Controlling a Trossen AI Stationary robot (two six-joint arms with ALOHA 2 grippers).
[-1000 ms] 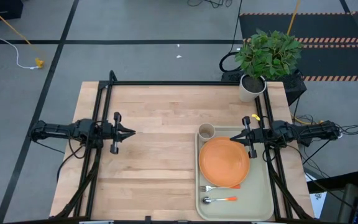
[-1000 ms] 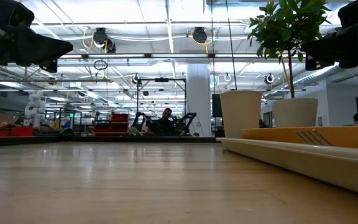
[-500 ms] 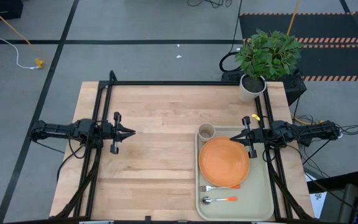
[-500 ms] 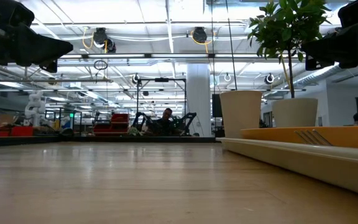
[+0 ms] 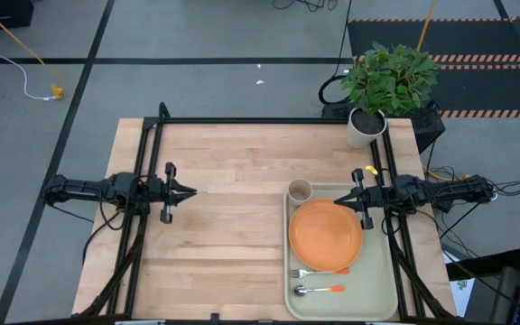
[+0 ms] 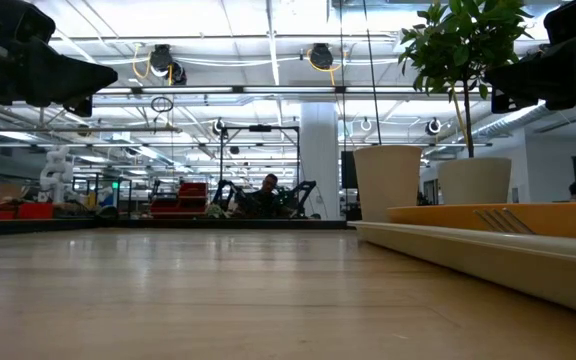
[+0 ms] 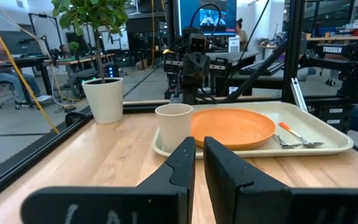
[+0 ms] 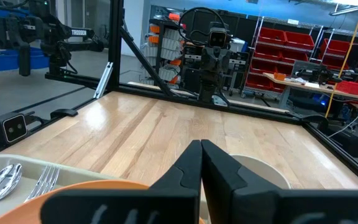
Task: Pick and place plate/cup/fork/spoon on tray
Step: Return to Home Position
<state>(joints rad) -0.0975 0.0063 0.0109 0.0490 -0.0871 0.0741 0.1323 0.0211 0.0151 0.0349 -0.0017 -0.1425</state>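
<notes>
An orange plate (image 5: 326, 236) sits in the middle of a pale rectangular tray (image 5: 382, 289) on the right side of a wooden table (image 5: 224, 181) — about two-thirds as wide as the tray itself. A tan cup (image 5: 299, 190) stands upright in the tray's far left corner, just beside the plate's rim. At the tray's near end lie the fork (image 5: 303, 273), its handle tucked under the plate's edge, and next to it the spoon (image 5: 319, 290) with its orange handle pointing right; the two are close together but whether they touch cannot be made out.

The right gripper (image 5: 339, 199) hangs above the tray's far right part, near the plate's upper edge and just right of the cup; its fingers are pressed together with nothing between them, as the right wrist view shows (image 8: 201, 163). The left gripper (image 5: 190, 190) is held over bare wood on the table's left side, well apart from the tray — its fingers (image 7: 182, 163) are nearly together with only a thin slit between them, and they hold nothing.

A white pot with a green plant (image 5: 380, 90) stands at the table's far right corner, beyond the tray. From table height, the tray's rim (image 6: 468, 250) and the plate's edge (image 6: 508, 216) show at right.
</notes>
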